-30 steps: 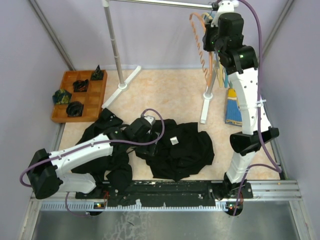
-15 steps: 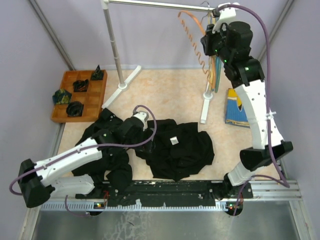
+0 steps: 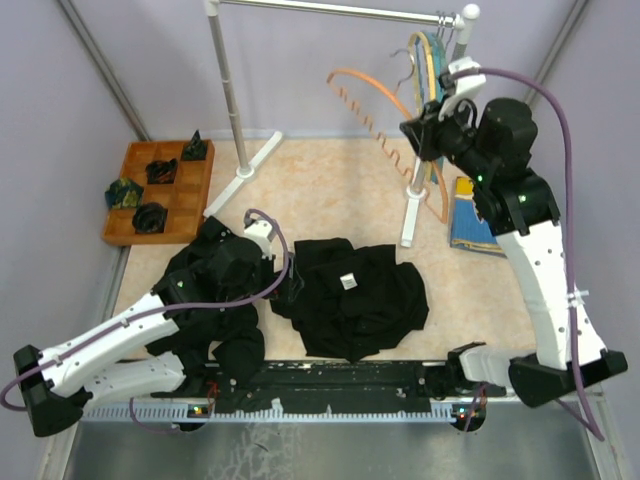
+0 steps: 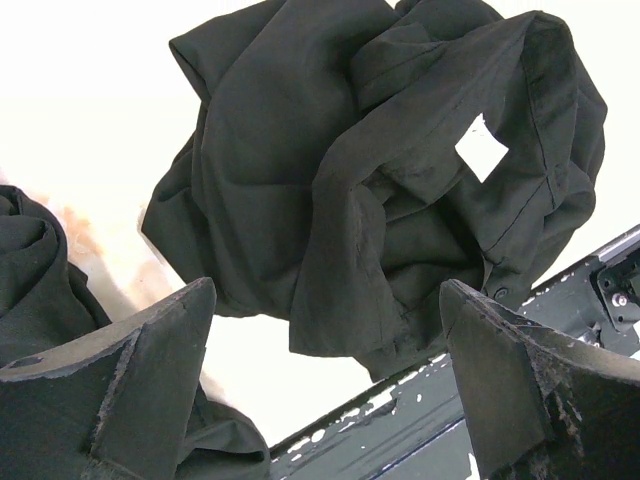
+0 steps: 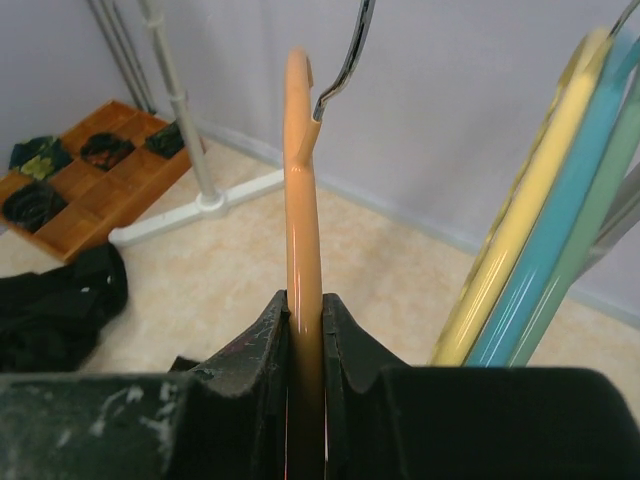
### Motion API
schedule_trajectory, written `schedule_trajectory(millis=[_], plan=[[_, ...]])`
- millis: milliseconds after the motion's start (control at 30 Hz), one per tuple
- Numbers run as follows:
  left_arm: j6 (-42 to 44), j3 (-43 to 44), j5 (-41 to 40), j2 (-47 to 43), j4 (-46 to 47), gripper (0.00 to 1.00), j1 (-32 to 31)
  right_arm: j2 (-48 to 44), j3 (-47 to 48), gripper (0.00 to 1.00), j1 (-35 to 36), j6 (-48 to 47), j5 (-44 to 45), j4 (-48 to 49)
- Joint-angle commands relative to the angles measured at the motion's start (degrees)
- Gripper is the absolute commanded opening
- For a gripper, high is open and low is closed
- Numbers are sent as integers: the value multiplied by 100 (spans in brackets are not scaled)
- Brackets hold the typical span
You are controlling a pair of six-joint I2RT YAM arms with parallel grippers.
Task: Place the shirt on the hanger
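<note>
The black shirt (image 3: pixel 365 300) lies crumpled on the table's near middle, with a white tag showing. It fills the left wrist view (image 4: pixel 400 170). My left gripper (image 3: pixel 285 285) hovers open and empty over the shirt's left edge (image 4: pixel 328 290), with both fingers apart. My right gripper (image 3: pixel 415 130) is high at the back right, shut on the orange hanger (image 3: pixel 360 95). The hanger is off the rail and sticks out to the left. In the right wrist view the jaws (image 5: pixel 305 300) pinch the orange hanger (image 5: pixel 300 170) just below its metal hook (image 5: pixel 345 60).
A clothes rack (image 3: pixel 225 90) stands at the back, with yellow and teal hangers (image 3: pixel 432 60) on its right end. They also show beside the right gripper (image 5: pixel 540 200). A wooden tray (image 3: pixel 195 190) sits back left. More black clothes (image 3: pixel 215 330) lie under the left arm. A blue-and-yellow garment (image 3: pixel 465 215) lies at the right.
The right gripper has carried the orange hanger off the rail and swung it out to the left. The left wrist has drawn back leftward, towards the shirt's left edge.
</note>
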Motion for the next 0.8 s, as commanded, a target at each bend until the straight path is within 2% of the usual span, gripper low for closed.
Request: schedule_trajectory(millis=[0, 167, 400, 767], plan=[[28, -40, -17, -7, 206, 99, 19, -873, -728, 0, -46, 279, -453, 510], [-82, -128, 185, 173, 512, 99, 19, -1476, -1397, 0, -47, 563, -578, 59], [-760, -139, 113, 642, 313, 93, -3, -2497, -2469, 0, -52, 942, -410, -415], [-1496, -815, -89, 789, 1022, 85, -448, -3477, -3355, 0, -46, 1350, -820, -1037]])
